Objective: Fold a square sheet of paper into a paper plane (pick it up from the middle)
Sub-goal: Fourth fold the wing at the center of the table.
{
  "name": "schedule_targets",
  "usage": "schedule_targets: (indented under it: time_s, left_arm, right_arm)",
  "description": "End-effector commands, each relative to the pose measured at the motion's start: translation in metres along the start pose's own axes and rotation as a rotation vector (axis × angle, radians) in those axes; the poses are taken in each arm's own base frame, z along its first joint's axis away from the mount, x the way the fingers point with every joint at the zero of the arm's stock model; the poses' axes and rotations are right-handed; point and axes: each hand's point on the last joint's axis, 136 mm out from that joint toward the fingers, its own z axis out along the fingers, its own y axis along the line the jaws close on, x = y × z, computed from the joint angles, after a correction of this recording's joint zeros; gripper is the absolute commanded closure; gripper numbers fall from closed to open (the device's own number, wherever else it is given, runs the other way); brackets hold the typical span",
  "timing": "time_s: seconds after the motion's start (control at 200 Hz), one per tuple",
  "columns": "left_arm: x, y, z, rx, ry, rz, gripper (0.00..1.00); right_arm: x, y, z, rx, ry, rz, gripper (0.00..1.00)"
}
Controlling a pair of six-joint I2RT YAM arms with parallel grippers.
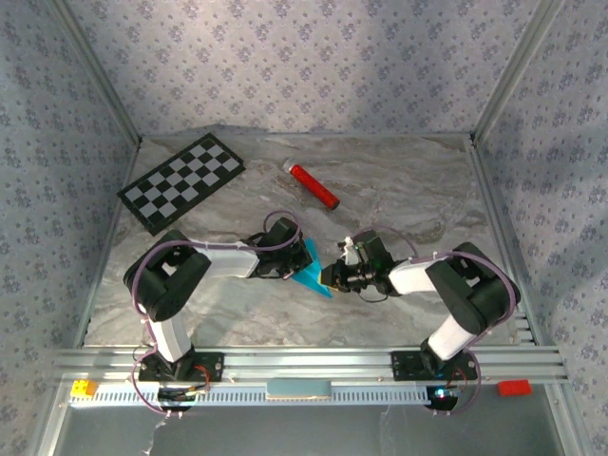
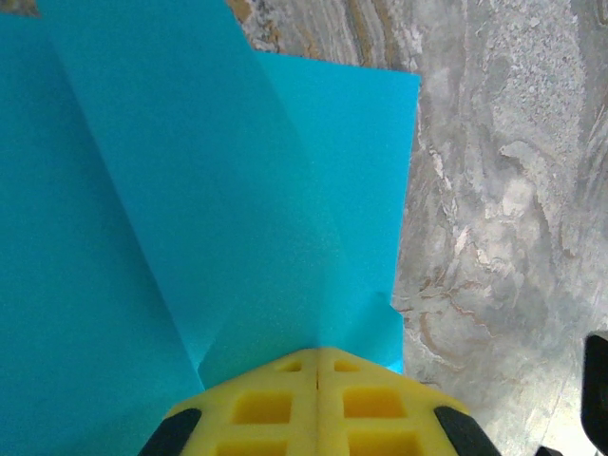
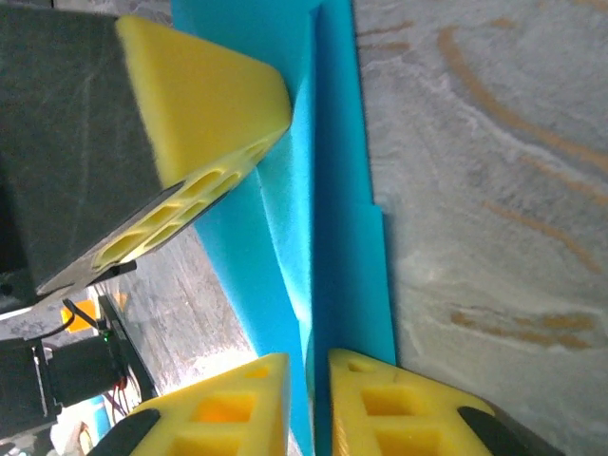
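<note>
From above, both arms reach in to the middle of the marble table [image 1: 408, 199], and between them lies the folded blue paper [image 1: 312, 271], a narrow pointed wedge with its tip toward the near edge. The left gripper [image 1: 298, 258] comes at it from the left and the right gripper [image 1: 332, 276] from the right, the two heads close together across the sheet. Behind them a red cylinder [image 1: 313, 186] lies well apart from the paper, and a checkerboard [image 1: 180, 180] sits in the far left corner. Over to the left wrist: the left gripper [image 2: 316, 356] has its yellow fingers pressed flat together with no gap at all, clamped on the near edge of the folded blue paper [image 2: 190, 190]. The paper fans out ahead in angled panels with sharp creases, bare table [image 2: 513, 190] to its right. On to the right wrist: the right gripper [image 3: 310, 366] has its jaws parted just a crack. A raised fold of the folded blue paper [image 3: 334, 190] runs straight into that slit. Whether the pads [image 3: 380, 399] actually touch the fold is hard to say from here. Upper left, a yellow finger [image 3: 209, 104] of the other gripper sits against the same paper, and the table [image 3: 494, 190] runs along the right.
</note>
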Motion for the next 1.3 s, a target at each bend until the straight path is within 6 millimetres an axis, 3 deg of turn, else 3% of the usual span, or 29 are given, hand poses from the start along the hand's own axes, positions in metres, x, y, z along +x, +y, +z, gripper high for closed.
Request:
schedule_targets:
  time_s: [0.0,0.415,0.82,1.294]
  left_arm:
    - [0.008,0.026,0.008,-0.094,0.029,-0.008,0.97]
    - [0.009,0.025,0.011,-0.092,0.042,-0.007,0.97]
    - [0.01,0.03,0.011,-0.103,0.042,-0.015,0.98]
    - [0.01,0.031,0.01,-0.11,0.039,-0.018,0.98]
  right_arm:
    - [0.017,-0.021,-0.003,0.116,0.055,-0.008,0.78]
    - [0.028,-0.032,-0.01,0.194,0.085,-0.032,0.77]
    - [0.04,-0.041,-0.013,0.196,0.115,-0.014,0.88]
    - [0.05,-0.048,-0.025,0.232,0.135,-0.017,0.83]
